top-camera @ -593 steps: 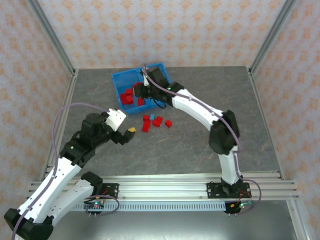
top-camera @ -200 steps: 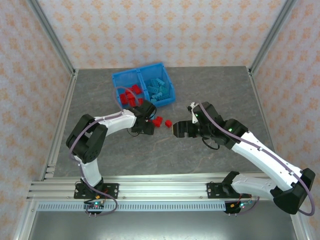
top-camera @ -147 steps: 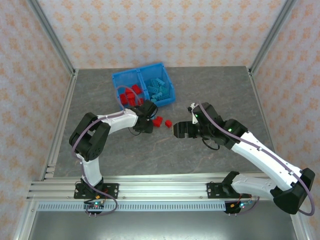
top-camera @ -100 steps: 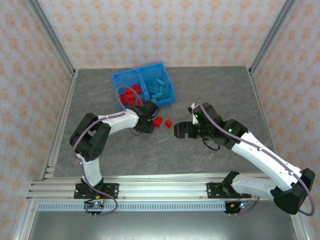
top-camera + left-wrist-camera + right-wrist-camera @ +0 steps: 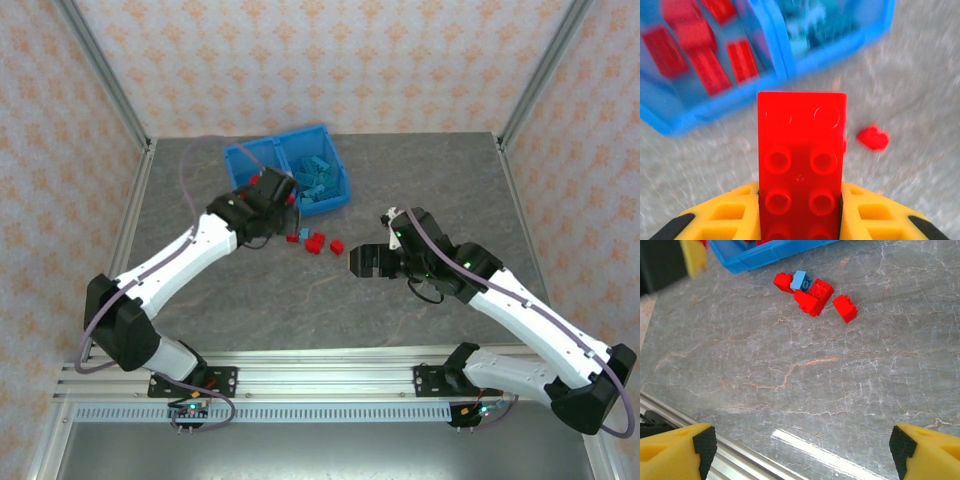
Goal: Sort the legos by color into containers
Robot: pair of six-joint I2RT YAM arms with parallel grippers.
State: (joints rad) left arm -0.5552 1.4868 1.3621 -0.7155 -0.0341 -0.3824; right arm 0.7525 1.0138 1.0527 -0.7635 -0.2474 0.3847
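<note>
Because it belongs with the other reds, the bright red studded plastic brick [image 5: 801, 170] is clamped lengthwise between the yellow fingers of the left gripper [image 5: 800, 202]. It is held just short of the near wall of the bright blue rectangular plastic bin [image 5: 715, 107], roughly in line with the divider. The bin's left compartment holds red bricks [image 5: 705, 70], and light blue bricks [image 5: 810, 20] fill the compartment right of the divider. I judge the step in hand to be a drop among the reds.

A small heap of loose red bricks [image 5: 812, 297], with one light blue brick [image 5: 799, 280] among them, lies unsorted a little in front of the bin. The right gripper [image 5: 800, 445] hangs on the far side of that heap from the bin, jaws wide apart and empty. It is probably parked there so the arms do not cross.

The worktop [image 5: 420, 190] is grey, veined like stone and faintly glossy. Pale walls with an orange motif [image 5: 350, 60] and aluminium frame posts [image 5: 100, 75] enclose it. A slotted aluminium rail [image 5: 330, 365] runs along the edge farthest from the bin.
</note>
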